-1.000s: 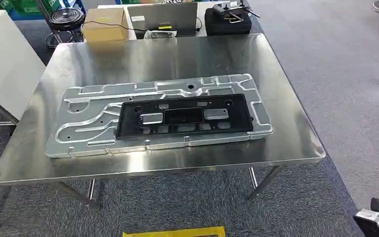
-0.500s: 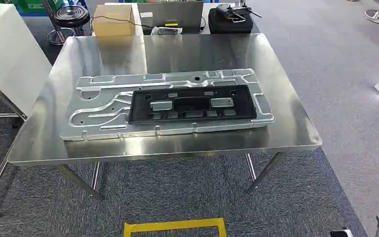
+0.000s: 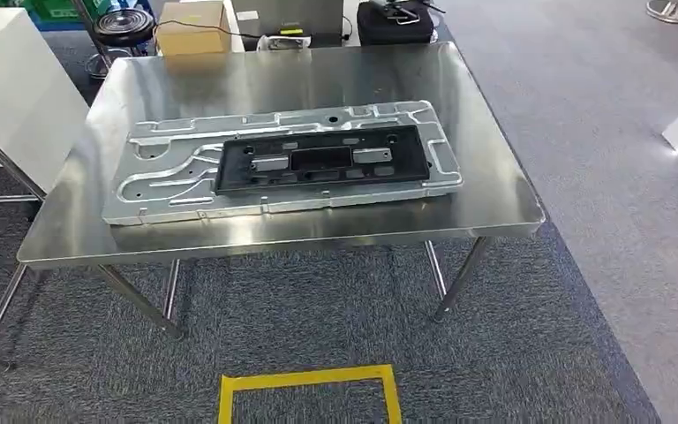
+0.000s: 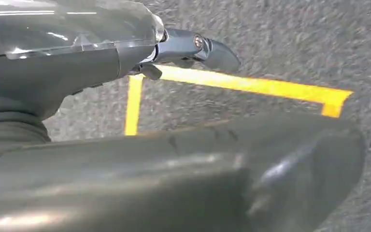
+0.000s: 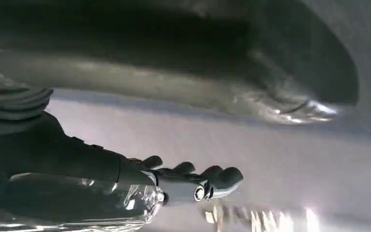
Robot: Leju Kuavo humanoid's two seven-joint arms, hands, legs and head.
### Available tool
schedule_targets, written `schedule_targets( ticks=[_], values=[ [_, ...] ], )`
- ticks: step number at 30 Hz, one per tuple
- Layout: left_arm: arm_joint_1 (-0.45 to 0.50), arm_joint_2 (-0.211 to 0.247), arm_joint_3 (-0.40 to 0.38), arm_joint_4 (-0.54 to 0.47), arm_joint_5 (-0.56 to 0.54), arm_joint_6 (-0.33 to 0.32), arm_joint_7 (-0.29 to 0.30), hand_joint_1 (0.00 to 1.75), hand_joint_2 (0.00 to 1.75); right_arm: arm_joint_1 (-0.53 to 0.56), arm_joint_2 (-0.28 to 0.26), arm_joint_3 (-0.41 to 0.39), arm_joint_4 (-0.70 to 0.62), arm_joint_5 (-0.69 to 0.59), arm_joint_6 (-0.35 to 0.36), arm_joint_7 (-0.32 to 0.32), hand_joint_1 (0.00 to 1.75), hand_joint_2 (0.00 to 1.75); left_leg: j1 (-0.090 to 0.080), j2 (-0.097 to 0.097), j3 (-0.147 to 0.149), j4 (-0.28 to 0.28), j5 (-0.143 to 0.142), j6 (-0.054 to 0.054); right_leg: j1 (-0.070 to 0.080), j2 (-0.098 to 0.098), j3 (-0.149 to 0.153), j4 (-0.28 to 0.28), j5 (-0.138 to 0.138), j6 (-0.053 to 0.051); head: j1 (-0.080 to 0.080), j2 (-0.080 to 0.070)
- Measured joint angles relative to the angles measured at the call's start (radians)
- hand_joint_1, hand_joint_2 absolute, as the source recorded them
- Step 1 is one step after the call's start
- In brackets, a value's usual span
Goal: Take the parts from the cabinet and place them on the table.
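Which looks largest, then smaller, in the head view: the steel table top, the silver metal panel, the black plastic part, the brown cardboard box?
1. Shiny steel table top.
2. Silver stamped metal panel.
3. Black rectangular plastic part, lying on the panel.
4. Brown cardboard box; it stands farther away, so its true size is unsure.

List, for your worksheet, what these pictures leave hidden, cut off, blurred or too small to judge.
- Silver panel, head view: its middle is covered by the black part.
- Cardboard box and black case, head view: cut off by the top edge.
- Left robot hand, left wrist view: a dark blurred body part fills the foreground, so the finger spread is unclear.
- Right robot hand, right wrist view: bright specks beyond it are too blurred to identify.
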Motion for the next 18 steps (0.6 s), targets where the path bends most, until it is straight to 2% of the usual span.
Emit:
schedule_targets(
  ticks=[1, 2, 3, 4, 5, 6, 7, 8, 9, 10, 11, 12, 13, 14, 15, 16, 17, 18],
  values=[
    [0.000, 0.000, 0.000, 0.000, 0.000, 0.000, -0.002, 0.00, 0.00, -0.004, 0.000, -0.001, 0.026, 0.011, 0.011, 0.028, 0.00, 0.00, 0.000, 0.000, -0.006, 0.058, -0.020, -0.001, 0.001, 0.000, -0.015, 0.002, 0.011, 0.000, 0.000, 0.000],
    [0.000, 0.000, 0.000, 0.000, 0.000, 0.000, -0.002, 0.00, 0.00, -0.007, 0.000, -0.001, 0.055, 0.023, 0.024, 0.055, 0.00, 0.00, 0.000, 0.000, 0.002, 0.093, -0.005, -0.001, 0.001, 0.000, -0.034, 0.007, 0.023, 0.001, 0.000, 0.000],
    [0.000, 0.001, 0.000, 0.000, -0.001, 0.000, -0.002, 0.00, 0.00, -0.010, 0.000, -0.001, 0.076, 0.029, 0.028, 0.067, 0.00, 0.00, 0.000, 0.000, 0.030, 0.081, 0.038, 0.000, 0.001, 0.000, -0.054, 0.013, 0.034, 0.003, 0.000, 0.000],
    [0.000, 0.001, 0.000, 0.000, -0.001, 0.000, -0.003, 0.00, 0.00, -0.012, 0.000, -0.001, 0.092, 0.032, 0.031, 0.074, 0.00, 0.00, 0.000, 0.000, 0.076, 0.031, 0.081, 0.002, 0.001, 0.000, -0.073, 0.022, 0.042, 0.005, 0.000, 0.000],
    [-0.001, 0.001, 0.000, 0.000, -0.001, -0.001, -0.003, 0.00, 0.00, -0.015, 0.000, -0.001, 0.107, 0.034, 0.032, 0.077, 0.00, 0.00, 0.000, 0.000, 0.135, -0.046, 0.103, 0.006, 0.001, 0.000, -0.090, 0.032, 0.048, 0.008, 0.000, 0.000],
    [-0.003, 0.002, 0.000, 0.000, -0.002, -0.002, -0.003, 0.00, 0.00, -0.019, 0.000, -0.001, 0.118, 0.037, 0.034, 0.083, 0.00, 0.00, -0.001, -0.001, 0.210, -0.146, 0.089, 0.012, 0.000, 0.000, -0.102, 0.045, 0.054, 0.011, 0.000, 0.000],
    [-0.006, 0.002, 0.000, 0.000, -0.002, -0.002, -0.004, 0.00, 0.00, -0.020, 0.000, -0.001, 0.128, 0.038, 0.040, 0.095, 0.00, 0.00, -0.007, -0.001, 0.266, -0.240, 0.051, 0.014, 0.005, 0.001, -0.113, 0.056, 0.058, 0.016, 0.000, 0.000],
    [-0.008, 0.002, 0.000, -0.001, -0.002, -0.002, -0.005, 0.00, 0.00, -0.021, 0.000, -0.001, 0.137, 0.039, 0.055, 0.116, 0.00, 0.00, -0.007, -0.001, 0.269, -0.253, 0.042, 0.022, 0.005, -0.001, -0.114, 0.058, 0.066, 0.023, 0.000, 0.000],
    [-0.008, 0.001, 0.000, -0.001, -0.003, -0.002, -0.008, 0.00, 0.00, -0.024, 0.000, -0.003, 0.145, 0.045, 0.077, 0.147, 0.00, 0.00, -0.008, -0.001, 0.262, -0.252, 0.046, 0.025, 0.002, -0.001, -0.115, 0.056, 0.076, 0.028, 0.000, 0.000],
    [-0.007, 0.001, 0.000, -0.001, -0.005, -0.005, -0.009, 0.00, 0.00, -0.027, 0.002, -0.003, 0.154, 0.053, 0.098, 0.188, 0.00, 0.00, -0.011, -0.001, 0.257, -0.248, 0.052, 0.034, 0.000, -0.001, -0.115, 0.053, 0.085, 0.034, 0.000, 0.000],
    [-0.003, 0.000, 0.000, -0.001, -0.006, -0.006, -0.010, 0.00, 0.00, -0.026, 0.002, -0.003, 0.162, 0.059, 0.116, 0.227, 0.00, 0.00, -0.008, 0.002, 0.250, -0.254, 0.067, 0.044, 0.003, 0.001, -0.119, 0.051, 0.095, 0.042, 0.000, 0.000],
    [-0.005, 0.000, 0.000, -0.001, -0.009, -0.008, -0.011, 0.00, 0.00, -0.027, 0.007, -0.003, 0.170, 0.063, 0.130, 0.252, 0.00, 0.00, -0.004, 0.007, 0.237, -0.255, 0.080, 0.052, -0.004, 0.004, -0.128, 0.067, 0.058, 0.048, 0.000, 0.000],
    [-0.005, 0.000, 0.000, -0.001, -0.014, -0.010, -0.013, 0.00, 0.00, -0.026, 0.011, -0.004, 0.178, 0.072, 0.146, 0.277, 0.00, 0.00, -0.004, 0.008, 0.224, -0.255, 0.091, 0.061, -0.004, 0.004, -0.140, 0.106, -0.004, 0.054, 0.000, 0.000],
    [-0.005, 0.000, 0.000, -0.001, -0.017, -0.010, -0.013, 0.00, 0.00, -0.027, 0.016, -0.003, 0.184, 0.080, 0.158, 0.290, 0.00, 0.00, -0.005, 0.008, 0.208, -0.254, 0.103, 0.063, -0.007, 0.004, -0.158, 0.174, -0.073, 0.060, 0.000, 0.000],
    [-0.004, 0.000, 0.000, -0.001, -0.023, -0.010, -0.013, 0.00, 0.00, -0.030, 0.023, -0.003, 0.190, 0.082, 0.168, 0.298, 0.00, 0.00, -0.006, 0.008, 0.191, -0.253, 0.116, 0.063, -0.009, 0.004, -0.176, 0.255, -0.127, 0.065, 0.000, 0.000],
    [-0.004, 0.000, 0.000, -0.001, -0.026, -0.011, -0.013, 0.00, 0.00, -0.032, 0.027, -0.004, 0.194, 0.083, 0.176, 0.302, 0.00, 0.00, -0.007, 0.009, 0.174, -0.252, 0.128, 0.062, -0.010, 0.004, -0.188, 0.322, -0.153, 0.069, 0.000, 0.000],
    [-0.003, 0.000, -0.001, -0.001, -0.032, -0.012, -0.013, 0.00, 0.00, -0.034, 0.035, -0.004, 0.200, 0.087, 0.186, 0.305, 0.00, 0.00, -0.007, 0.009, 0.158, -0.249, 0.140, 0.060, -0.011, 0.004, -0.188, 0.364, -0.147, 0.071, 0.000, 0.000],
    [-0.003, 0.000, -0.002, -0.001, -0.035, -0.013, -0.013, 0.00, 0.00, -0.035, 0.043, -0.003, 0.204, 0.091, 0.193, 0.307, 0.00, 0.00, -0.007, 0.009, 0.140, -0.245, 0.151, 0.058, -0.011, 0.004, -0.168, 0.365, -0.114, 0.071, 0.000, 0.000]
  ],
)
